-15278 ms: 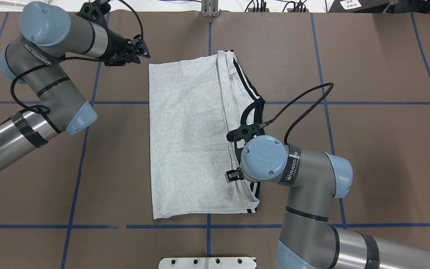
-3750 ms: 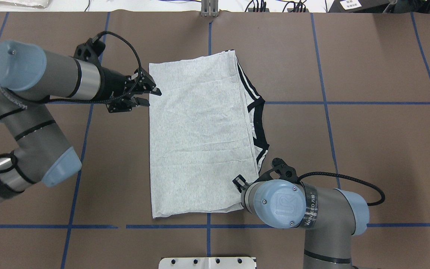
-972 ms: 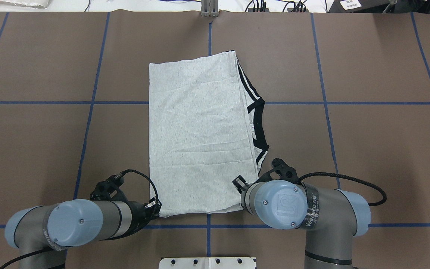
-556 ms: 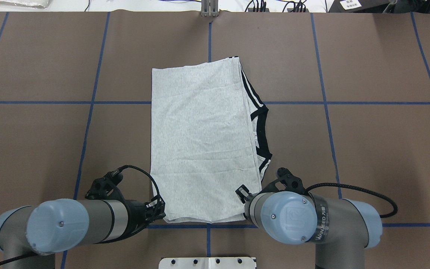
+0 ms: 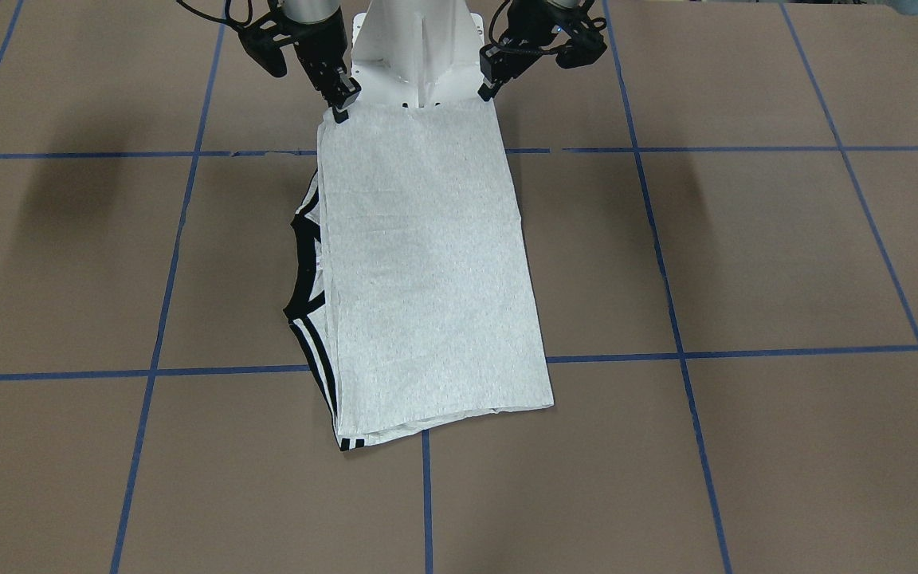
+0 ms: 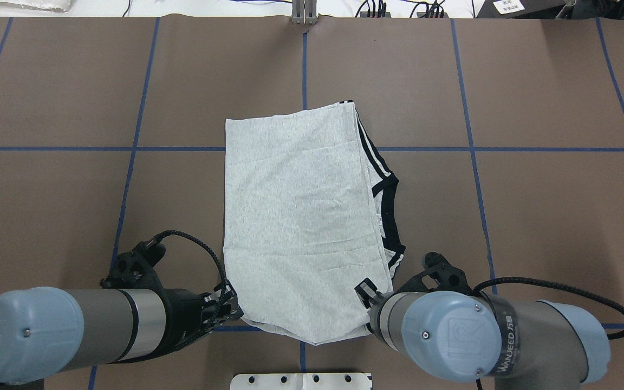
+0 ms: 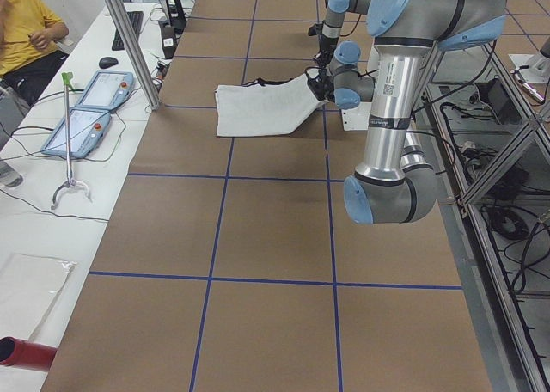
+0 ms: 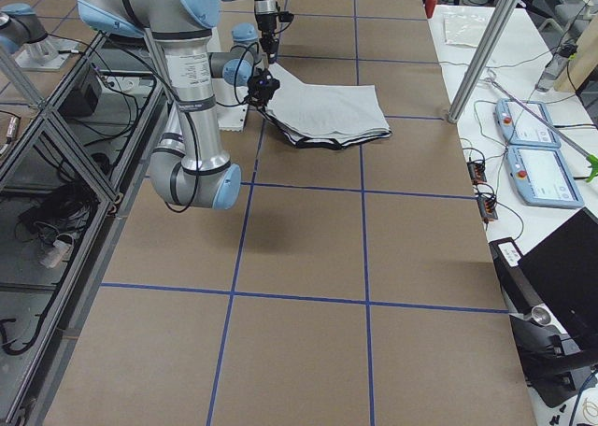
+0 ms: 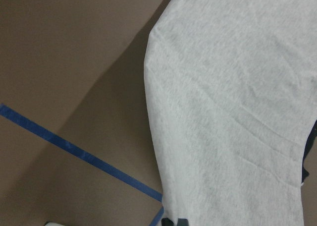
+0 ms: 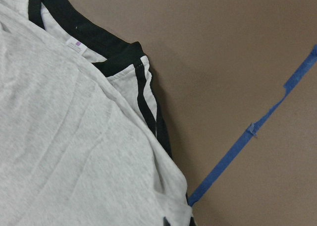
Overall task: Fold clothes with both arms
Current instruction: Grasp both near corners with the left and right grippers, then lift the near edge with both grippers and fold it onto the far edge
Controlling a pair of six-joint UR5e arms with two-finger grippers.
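Observation:
The light grey T-shirt [image 6: 301, 216] lies folded lengthwise on the brown table, with its black neckband [image 6: 390, 216] and shoulder stripes at the right edge. The cartoon print is hidden. My left gripper [image 6: 231, 309] is shut on the near left corner. My right gripper [image 6: 369, 303] is shut on the near right corner. The near edge is lifted and sags between them. In the front-facing view the shirt [image 5: 427, 271] hangs from the left gripper [image 5: 491, 88] and the right gripper [image 5: 339, 104]. The wrist views show the grey cloth [image 9: 233, 112] and the neckband [image 10: 89, 42] close up.
The white pedestal base [image 6: 301, 381] sits just behind the shirt's near edge. Blue tape lines [image 6: 469, 149] cross the brown table cover. A metal post [image 6: 304, 11] stands at the far edge. Teach pendants [image 7: 86, 108] lie on the operators' side table.
Both grippers have drawn the shirt's near corners towards the robot and up. The whole shirt has slid nearer and slightly right. Earlier, my left arm swung from the far left corner to the near one.

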